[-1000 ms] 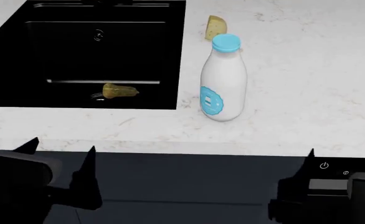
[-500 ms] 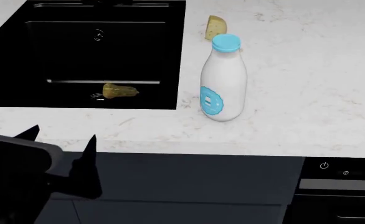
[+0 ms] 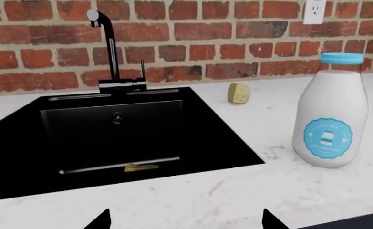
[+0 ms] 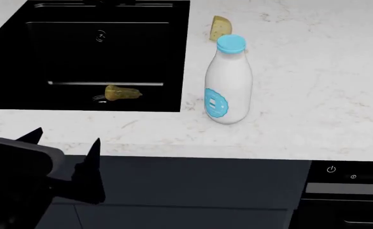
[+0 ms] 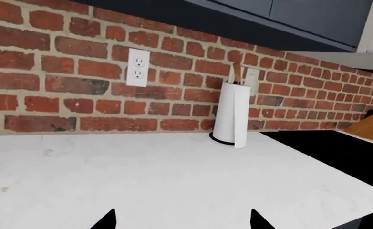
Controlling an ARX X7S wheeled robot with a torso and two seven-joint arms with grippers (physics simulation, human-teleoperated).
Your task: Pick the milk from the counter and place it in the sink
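The milk (image 4: 228, 81), a white bottle with a light blue cap and label, stands upright on the white marble counter (image 4: 307, 71), just right of the black sink (image 4: 78, 57). It also shows in the left wrist view (image 3: 331, 125), beside the sink (image 3: 78, 129). My left gripper (image 4: 66, 138) is open and empty, below the counter's front edge and left of the bottle; its tips (image 3: 185, 220) frame bare counter. My right gripper (image 5: 181, 220) is open and empty, out of the head view, facing bare counter.
A yellow cheese wedge (image 4: 221, 27) sits behind the milk. A yellowish item (image 4: 122, 92) lies in the sink. A black faucet (image 3: 110, 47) stands at the sink's back. A paper towel roll (image 5: 232, 114), a knife block (image 5: 367, 127) and a brick wall (image 5: 78, 81) lie beyond.
My right arm has left the head view's lower right corner. My left gripper has shifted slightly. The milk has not moved.
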